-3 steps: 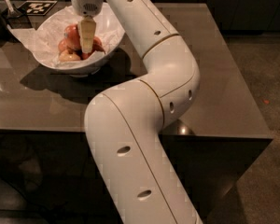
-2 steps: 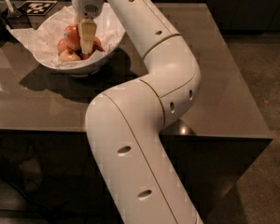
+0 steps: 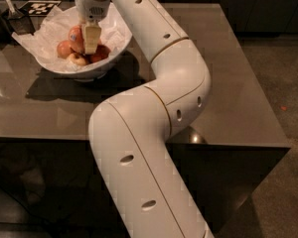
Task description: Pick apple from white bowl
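Observation:
The white bowl [image 3: 107,66], lined with crumpled white paper, stands at the table's back left. Several apples lie in it. The apple [image 3: 75,37], red with an orange-yellow sheen, sits higher than the others, tight against my gripper's pale finger [image 3: 92,39]. My gripper [image 3: 84,39] reaches down into the bowl from above and is shut on the apple; its other finger is hidden behind the fruit. Smaller red apples [image 3: 64,49] and a pale one [image 3: 78,59] lie below it.
My white arm bends across the middle of the dark glossy table [image 3: 228,83]. A black-and-white marker tag [image 3: 37,7] and a dark container with a utensil [image 3: 17,21] stand behind the bowl at the far left. The table's front edge drops off near me.
The gripper has closed in the bowl, and the large apple now sits against the finger.

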Robot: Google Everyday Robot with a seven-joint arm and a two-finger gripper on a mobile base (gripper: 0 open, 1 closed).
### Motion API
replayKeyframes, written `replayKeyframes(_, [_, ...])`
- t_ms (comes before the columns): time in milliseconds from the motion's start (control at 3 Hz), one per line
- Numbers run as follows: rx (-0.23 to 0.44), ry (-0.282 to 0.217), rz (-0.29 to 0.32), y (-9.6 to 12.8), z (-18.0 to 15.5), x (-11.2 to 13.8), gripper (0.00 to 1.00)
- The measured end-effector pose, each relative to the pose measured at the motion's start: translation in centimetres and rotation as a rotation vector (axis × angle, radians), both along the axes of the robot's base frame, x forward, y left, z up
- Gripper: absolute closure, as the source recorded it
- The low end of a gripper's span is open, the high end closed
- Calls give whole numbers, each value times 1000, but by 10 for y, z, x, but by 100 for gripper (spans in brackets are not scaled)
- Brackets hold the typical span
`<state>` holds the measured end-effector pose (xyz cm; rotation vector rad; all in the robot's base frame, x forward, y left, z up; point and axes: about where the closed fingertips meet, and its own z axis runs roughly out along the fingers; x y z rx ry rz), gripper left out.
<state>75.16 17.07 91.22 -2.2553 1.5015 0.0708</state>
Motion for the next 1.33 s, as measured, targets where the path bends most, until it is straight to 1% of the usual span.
replayKeyframes(333, [6, 6, 1, -1, 0, 1, 100])
replayKeyframes(667, [30, -23, -6, 6, 3, 8, 100])
replayKeyframes(1000, [37, -110, -26, 11, 39, 10, 100])
replayKeyframes(1333, [33, -158, -29, 14, 65, 4, 100])
